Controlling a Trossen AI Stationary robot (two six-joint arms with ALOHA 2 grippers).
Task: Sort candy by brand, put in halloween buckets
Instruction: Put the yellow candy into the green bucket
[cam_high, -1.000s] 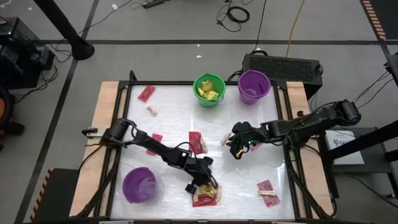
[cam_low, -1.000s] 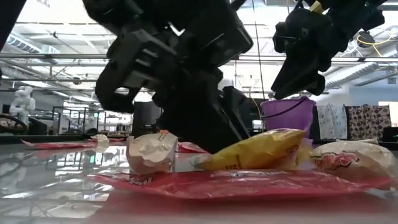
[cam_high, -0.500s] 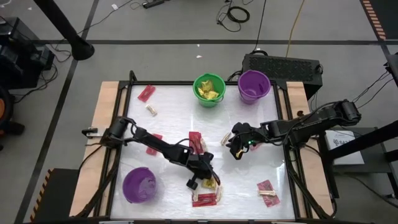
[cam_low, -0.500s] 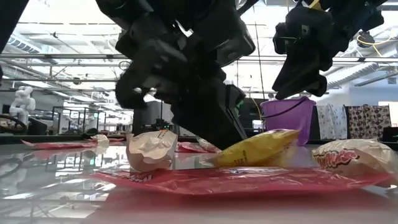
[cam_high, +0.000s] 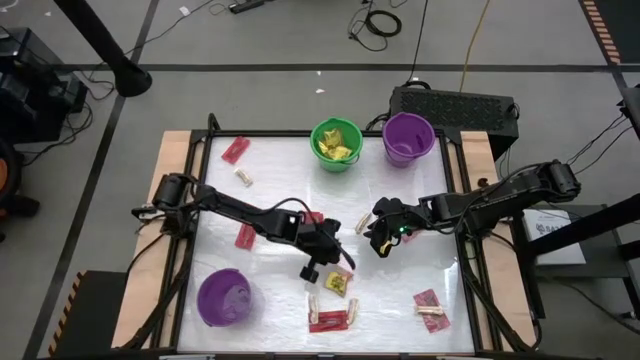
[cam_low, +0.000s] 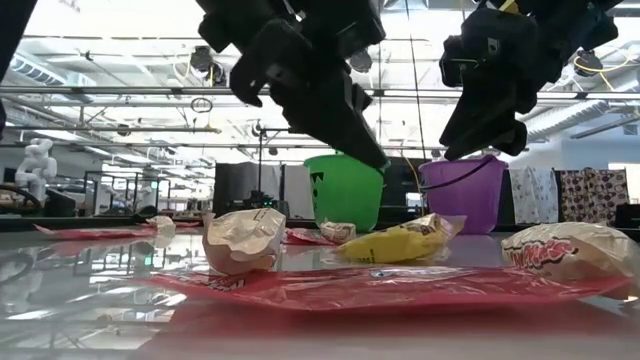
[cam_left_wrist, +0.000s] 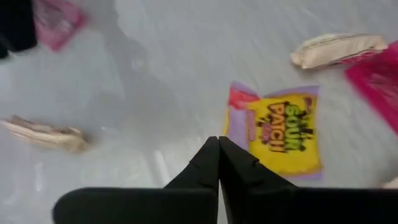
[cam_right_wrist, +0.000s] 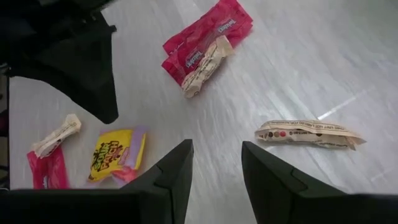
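My left gripper (cam_left_wrist: 219, 142) is shut on nothing and hangs above the table's middle (cam_high: 340, 262), just short of a yellow candy packet (cam_left_wrist: 280, 134) that lies flat on the table (cam_high: 338, 284). To its right, my right gripper (cam_right_wrist: 214, 163) stands open and empty above the table (cam_high: 380, 240). At the far edge stand a green bucket (cam_high: 336, 145) with yellow packets in it and a purple bucket (cam_high: 408, 138). Another purple bucket (cam_high: 222, 297) stands near left. Red packets and tan pieces of candy lie scattered about.
Near the front edge lie a red packet with tan pieces (cam_high: 330, 320) and another red and tan pair (cam_high: 430, 305). A tan piece (cam_right_wrist: 308, 134) lies just beyond my right gripper. More red packets (cam_high: 236, 150) (cam_high: 245, 235) and a tan piece (cam_high: 243, 177) lie at the left.
My left gripper has shut beside the yellow packet, then risen and drawn away from the near edge toward the table's middle with nothing in it. The yellow packet, tipped up at one end before, has slid a little toward the far edge and now lies flat.
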